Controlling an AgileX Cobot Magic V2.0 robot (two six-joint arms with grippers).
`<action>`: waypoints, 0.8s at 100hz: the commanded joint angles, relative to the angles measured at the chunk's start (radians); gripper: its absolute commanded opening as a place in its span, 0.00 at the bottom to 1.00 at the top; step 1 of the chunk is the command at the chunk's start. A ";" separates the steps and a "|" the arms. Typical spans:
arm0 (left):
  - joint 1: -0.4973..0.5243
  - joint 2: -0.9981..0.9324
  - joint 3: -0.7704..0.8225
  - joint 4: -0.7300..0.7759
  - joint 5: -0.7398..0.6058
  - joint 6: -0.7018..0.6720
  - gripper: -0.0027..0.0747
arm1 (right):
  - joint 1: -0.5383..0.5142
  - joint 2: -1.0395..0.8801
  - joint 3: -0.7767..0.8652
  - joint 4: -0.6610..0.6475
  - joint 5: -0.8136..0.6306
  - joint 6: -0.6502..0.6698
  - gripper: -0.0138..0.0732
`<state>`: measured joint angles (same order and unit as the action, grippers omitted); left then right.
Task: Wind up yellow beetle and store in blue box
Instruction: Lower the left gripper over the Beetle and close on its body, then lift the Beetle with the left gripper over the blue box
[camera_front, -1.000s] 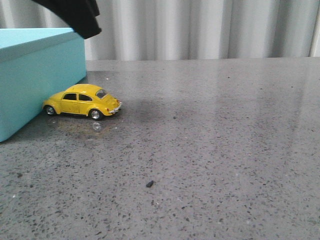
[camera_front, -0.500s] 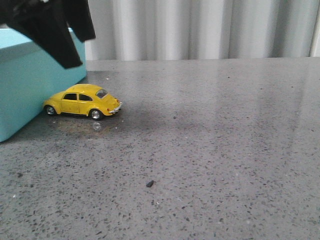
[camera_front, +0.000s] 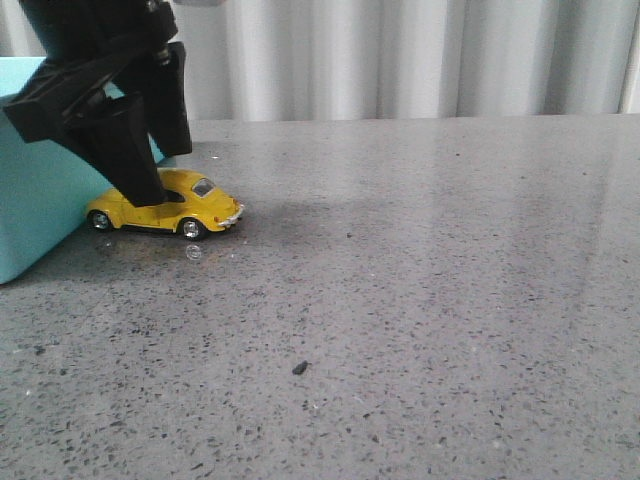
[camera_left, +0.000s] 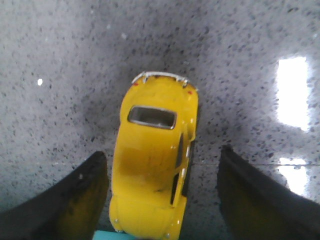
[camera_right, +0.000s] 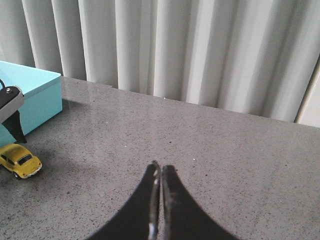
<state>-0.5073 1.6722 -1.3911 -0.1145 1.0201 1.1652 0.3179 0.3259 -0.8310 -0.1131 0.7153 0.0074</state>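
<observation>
The yellow beetle (camera_front: 190, 205) stands on its wheels on the grey table, its nose against the blue box (camera_front: 45, 190) at the left. My left gripper (camera_front: 150, 180) is open and low over the car, one finger on each side of its body. In the left wrist view the car (camera_left: 152, 160) lies between the two black fingers (camera_left: 75, 200) with gaps on both sides, and a strip of the box (camera_left: 107, 235) shows at its nose. My right gripper (camera_right: 160, 170) is shut and empty above the table, far from the car (camera_right: 21, 160) and the box (camera_right: 35, 95).
The speckled grey table (camera_front: 420, 280) stretches to the right and front. A small dark speck (camera_front: 299, 368) lies on it near the front. A white pleated curtain (camera_front: 420, 55) hangs behind the table's far edge.
My left gripper has come down from the upper left, over the box, to straddle the car. The car and the box have not moved.
</observation>
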 joint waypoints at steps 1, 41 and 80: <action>0.021 -0.038 -0.022 -0.068 -0.043 0.000 0.59 | 0.001 0.010 -0.021 -0.002 -0.082 -0.007 0.11; 0.033 0.011 -0.022 -0.137 -0.045 0.004 0.59 | 0.001 0.010 -0.021 -0.002 -0.106 -0.007 0.11; 0.033 0.023 -0.022 -0.140 -0.045 0.004 0.55 | 0.001 0.010 -0.021 -0.002 -0.114 -0.007 0.11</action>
<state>-0.4729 1.7384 -1.3911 -0.2248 0.9980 1.1696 0.3179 0.3259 -0.8310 -0.1131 0.6912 0.0057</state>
